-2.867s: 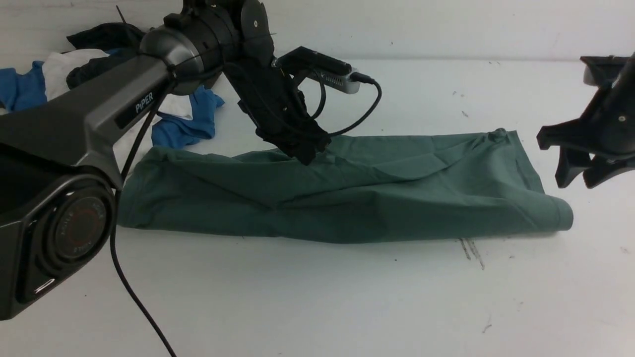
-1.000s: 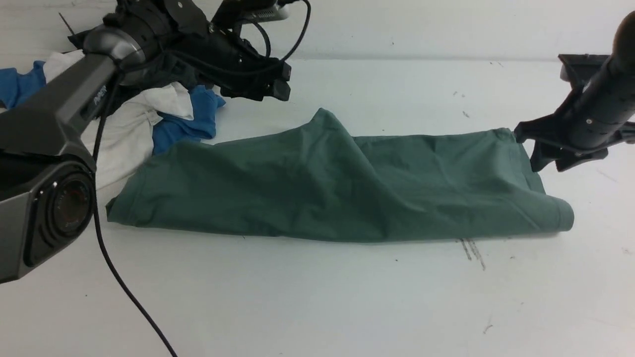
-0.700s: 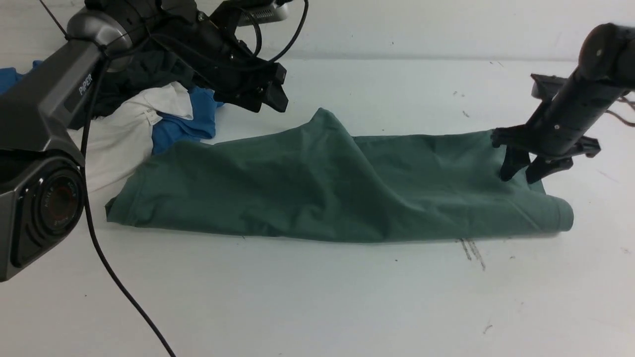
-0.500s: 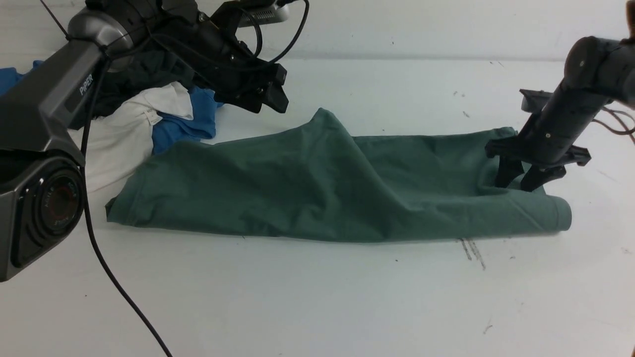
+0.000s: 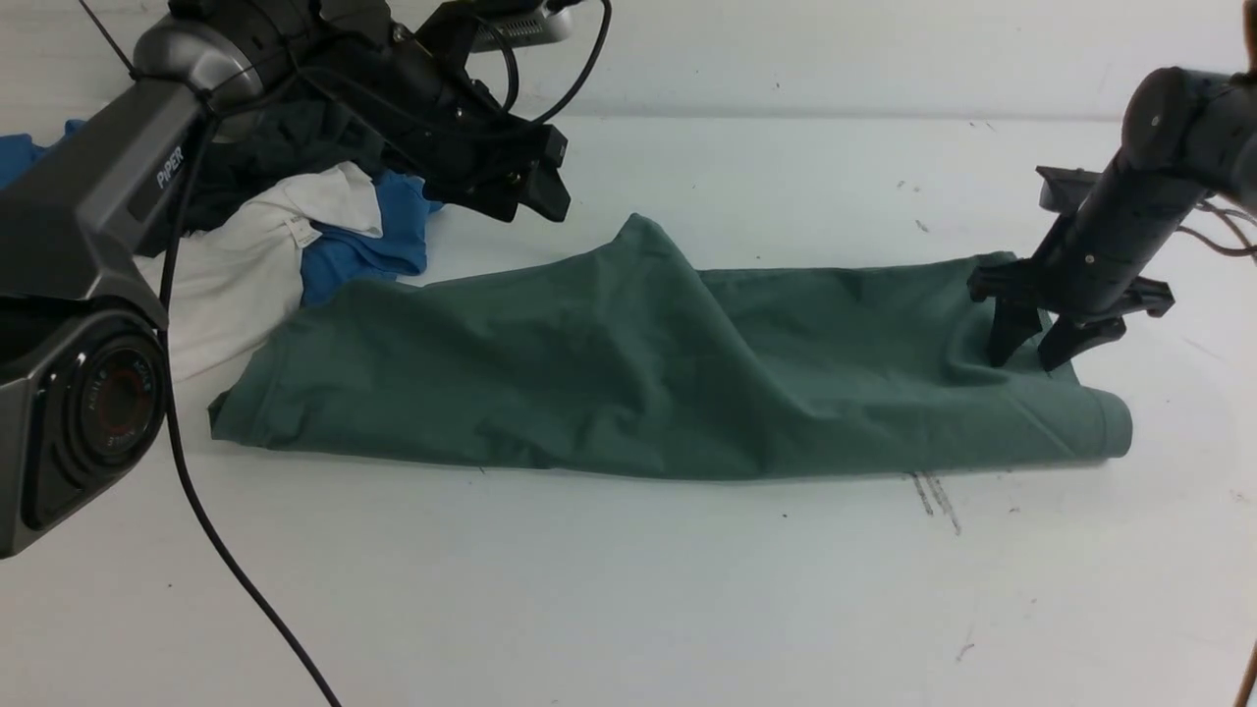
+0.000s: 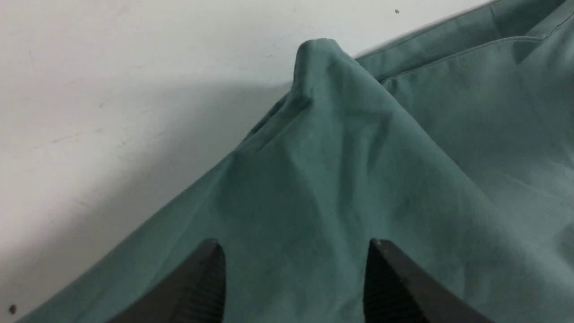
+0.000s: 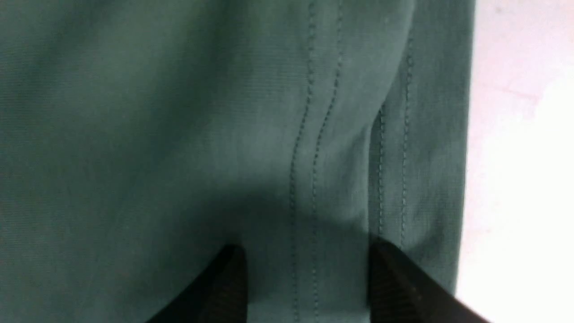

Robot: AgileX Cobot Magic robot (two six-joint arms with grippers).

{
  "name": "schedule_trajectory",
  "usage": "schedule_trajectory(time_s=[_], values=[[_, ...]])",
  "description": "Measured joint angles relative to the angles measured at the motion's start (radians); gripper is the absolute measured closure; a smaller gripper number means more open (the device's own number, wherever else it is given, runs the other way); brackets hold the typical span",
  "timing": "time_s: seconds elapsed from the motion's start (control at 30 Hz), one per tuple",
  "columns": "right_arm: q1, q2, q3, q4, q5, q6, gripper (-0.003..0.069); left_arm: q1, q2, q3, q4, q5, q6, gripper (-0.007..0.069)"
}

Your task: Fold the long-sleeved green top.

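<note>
The right tool (image 5: 1026,355) stands with its jaws apart, tips pressed down on the right end of the green top (image 5: 638,383), straddling the stitched hem without pinching it. The left tool (image 5: 550,185) is likewise released and holds nothing; it hovers above the far edge of the cloth, near a raised peak (image 5: 638,224) of fabric.

The top lies across the middle of the surface (image 5: 628,589) as one long band, apparently already doubled lengthwise, with no sleeve showing (probably tucked inside, though I cannot tell). A pile of clothes (image 5: 295,236) in blue, white and dark cloth sits at the far left, just beside the top's left end.

As I judge it, the lengthwise folding is done but untidy. The peak needs flattening, and the band has yet to be folded end over end into a compact stack.
</note>
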Motion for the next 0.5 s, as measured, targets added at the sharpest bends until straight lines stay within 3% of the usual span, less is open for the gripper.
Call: schedule_trajectory(time_s=[0.1,0.27,0.37,0.5], values=[[0.0,0.003,-0.002,-0.002,0.0,-0.002,0.0322,0.0,0.0,0.0,0.0,-0.001,0.0,0.0229],[-0.001,0.008,-0.018,-0.029,0.004,-0.008,0.0465,0.0,0.0,0.0,0.0,-0.005,0.0,0.0229],[-0.001,0.024,-0.063,-0.07,0.008,-0.008,0.0612,0.0,0.0,0.0,0.0,-0.005,0.0,0.0229],[-0.001,0.028,-0.123,-0.106,0.008,-0.008,0.0665,0.0,0.0,0.0,0.001,-0.005,0.004,0.0229]])
